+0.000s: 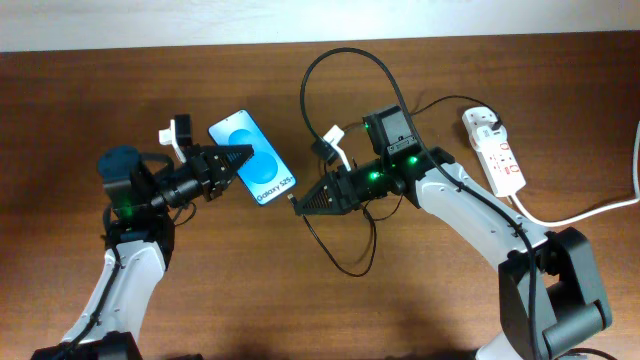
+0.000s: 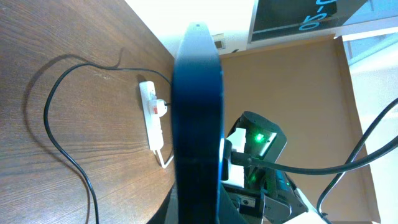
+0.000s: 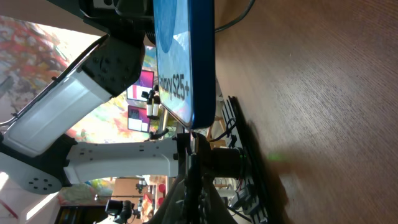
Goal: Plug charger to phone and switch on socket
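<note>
Blue-screened slim black phone point(image 1: 252, 158) lifted near middle of brown wooden surface point(image 1: 120, 80), held in left jaws, end turned toward right jaws pinching thin black charger cable point(image 1: 345, 51) tip for plugging. White power-strip socket point(image 1: 497, 155) by right edge.

the left arm point(image 1: 128, 275) comes up from 7 o'clock and bends, so the left gripper point(image 1: 238, 160) points to 3 o'clock. its jaws are closed on the phone point(image 1: 268, 172). the right arm point(image 1: 480, 215) comes in from 5 o'clock. the right gripper point(image 1: 300, 205) points to 8 o'clock, pinched tight on the charger point(image 1: 340, 52). the two grippers face each other, tips near.
</note>
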Action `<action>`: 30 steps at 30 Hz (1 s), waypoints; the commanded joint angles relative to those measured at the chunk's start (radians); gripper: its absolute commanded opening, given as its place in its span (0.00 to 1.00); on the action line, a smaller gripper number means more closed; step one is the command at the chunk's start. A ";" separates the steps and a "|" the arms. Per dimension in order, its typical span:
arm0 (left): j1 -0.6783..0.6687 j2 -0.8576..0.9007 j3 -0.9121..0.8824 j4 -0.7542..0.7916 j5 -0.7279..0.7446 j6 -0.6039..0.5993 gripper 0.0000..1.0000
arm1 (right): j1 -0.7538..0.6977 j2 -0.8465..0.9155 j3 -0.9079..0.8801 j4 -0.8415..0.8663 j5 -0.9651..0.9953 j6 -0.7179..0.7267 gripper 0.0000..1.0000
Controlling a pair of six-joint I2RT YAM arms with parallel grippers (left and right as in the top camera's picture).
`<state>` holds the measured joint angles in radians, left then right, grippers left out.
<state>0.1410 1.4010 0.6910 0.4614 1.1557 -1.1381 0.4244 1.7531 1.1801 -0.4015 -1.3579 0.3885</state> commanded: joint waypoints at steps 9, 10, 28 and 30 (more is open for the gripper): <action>0.003 -0.008 0.012 0.009 0.026 -0.002 0.00 | 0.035 -0.019 0.010 0.040 -0.002 0.021 0.04; 0.003 -0.008 0.012 0.009 0.030 -0.001 0.00 | 0.035 -0.019 0.010 0.041 -0.003 0.021 0.04; 0.003 -0.008 0.012 0.009 0.033 -0.002 0.00 | 0.035 -0.019 0.010 0.077 0.001 0.054 0.04; 0.003 -0.008 0.012 0.009 0.033 -0.001 0.00 | 0.035 -0.019 0.010 0.076 0.001 0.035 0.04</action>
<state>0.1444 1.4010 0.6910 0.4614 1.1637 -1.1385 0.4553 1.7531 1.1801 -0.3256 -1.3609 0.4610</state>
